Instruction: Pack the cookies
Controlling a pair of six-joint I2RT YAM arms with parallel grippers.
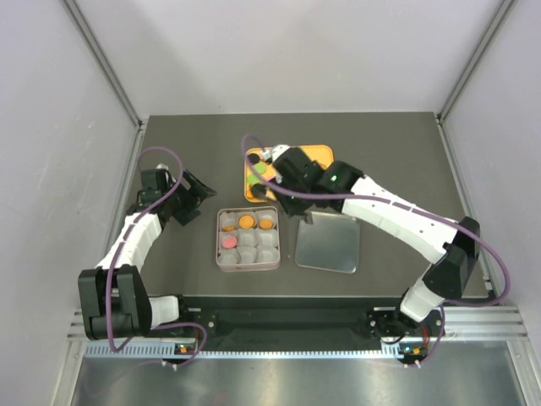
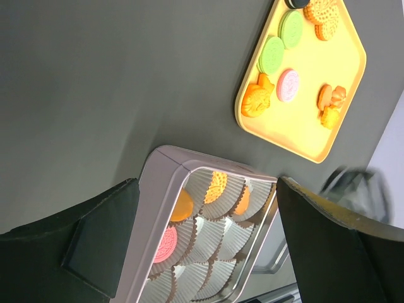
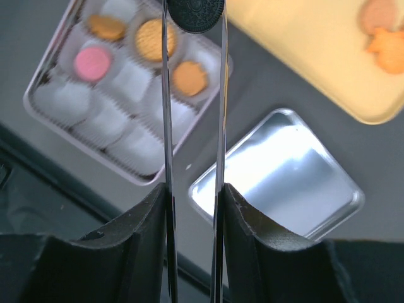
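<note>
Right gripper (image 3: pixel 193 25) pinches black cookie (image 3: pixel 196 10) edgewise, face toward the wrist camera.

A square tin (image 1: pixel 248 266) of white paper cups (image 3: pixel 136 148) sits on the dark table (image 1: pixel 169 144) — a shiny lid (image 1: pixel 328 245) just beside it, a yellow tray (image 1: pixel 317 154) just beyond.

The tray (image 2: pixel 300 123) is yellow-orange and carries green cookies (image 2: pixel 273 54), a pink cookie (image 2: pixel 288 84) with a stamped pattern, and orange cookies (image 2: pixel 255 101). The square tin (image 2: pixel 159 189) is pale pinkish grey, lined with white pleated paper cups (image 2: pixel 211 237) that hold one pink disc (image 3: pixel 93 63) and three orange discs (image 3: pixel 151 38). A black cookie (image 3: pixel 196 12) bears an embossed design. The lid (image 3: pixel 278 170) is shiny silver, the table (image 2: pixel 95 82) dark grey.
</note>
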